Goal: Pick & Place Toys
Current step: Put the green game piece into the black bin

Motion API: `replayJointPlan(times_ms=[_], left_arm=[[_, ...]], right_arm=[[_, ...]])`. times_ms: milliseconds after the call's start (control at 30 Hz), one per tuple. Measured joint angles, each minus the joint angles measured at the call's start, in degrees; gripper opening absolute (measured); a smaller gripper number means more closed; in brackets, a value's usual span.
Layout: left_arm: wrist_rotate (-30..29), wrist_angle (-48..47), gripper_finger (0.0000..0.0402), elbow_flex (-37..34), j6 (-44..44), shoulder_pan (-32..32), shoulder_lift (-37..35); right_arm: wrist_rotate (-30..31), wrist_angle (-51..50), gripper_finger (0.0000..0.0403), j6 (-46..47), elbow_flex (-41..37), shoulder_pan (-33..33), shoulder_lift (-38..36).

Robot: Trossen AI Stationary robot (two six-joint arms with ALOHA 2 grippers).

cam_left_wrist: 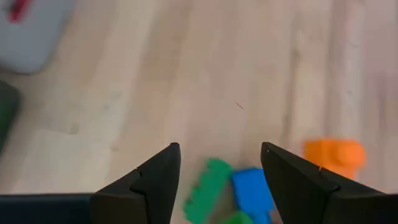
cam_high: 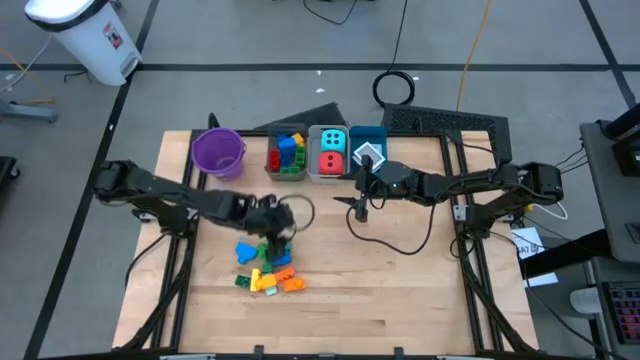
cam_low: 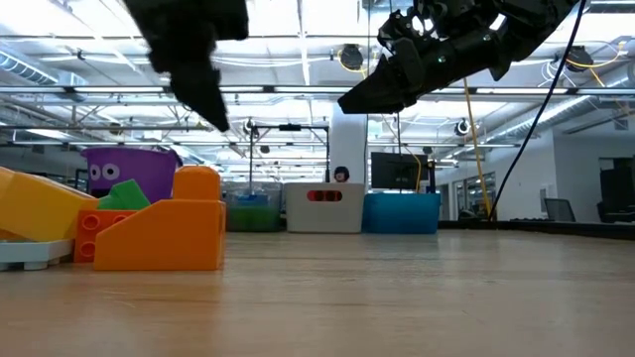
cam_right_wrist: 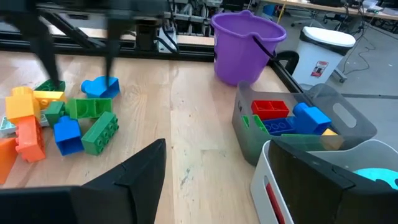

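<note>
Lower the left gripper (cam_left_wrist: 221, 171), jaws apart, squarely over the small green plastic brick (cam_left_wrist: 208, 186); right gripper (cam_right_wrist: 211, 171) waits apart.

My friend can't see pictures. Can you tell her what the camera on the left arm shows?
The left gripper is open above the wooden table, with a green brick and a blue brick between its fingers. An orange brick lies off to one side.
</note>
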Motion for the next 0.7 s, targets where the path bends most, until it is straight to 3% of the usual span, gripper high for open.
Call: replayJointPlan(times_ms=[267,700], left_arm=[[-2.0,0.5,0.0230,-4.8,-1.8,-7.0,2.8],[-5.9,4.9,0.0230,-9.6,-2.5,-4.3,8.2]], right_arm=[[0.0,0.3,0.0256,0.0,0.0,0.0,0.0],[0.0,0.6,0.0256,0.0,0.0,0.0,0.0]])
